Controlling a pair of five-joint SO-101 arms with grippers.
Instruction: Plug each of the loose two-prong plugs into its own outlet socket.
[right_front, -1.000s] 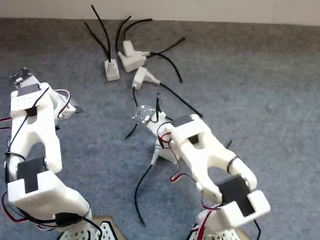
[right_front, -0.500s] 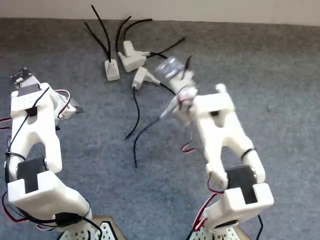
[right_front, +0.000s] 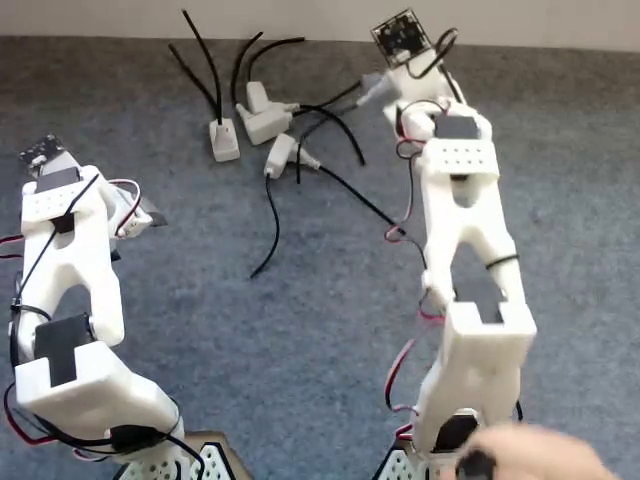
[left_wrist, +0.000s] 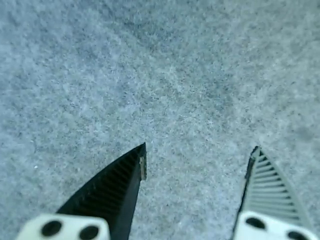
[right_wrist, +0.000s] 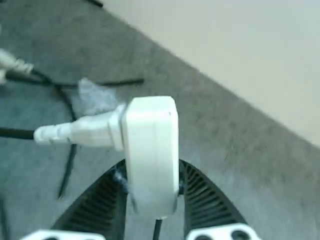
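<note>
The white block (right_wrist: 150, 145) sits clenched between the jaws of the right gripper (right_wrist: 151, 180), apparently held off the table at the far side, to the right of the other pieces. A white plug (right_wrist: 80, 131) with a tapered collar juts from one side of it and runs into a black cable (right_wrist: 15, 133).

By its look the block is light, hard, smooth plastic. It should be stiff enough to squeeze across its flat faces, but slippery if pinched near an edge. The cable is limp and will drag and twist whatever it hangs from, so the hold belongs on the body, not on the collar or cord. Thin prongs would likely bend if pushed in crooked.

I cannot tell whether the plug is fully seated in the block or only moulded to it, and no prongs or slots show.

Left of it lie sockets with plugs already joined to them.

The left gripper (left_wrist: 199, 155) hangs spread, grasping nothing, over bare grey table (left_wrist: 150, 60) at the near left.
</note>
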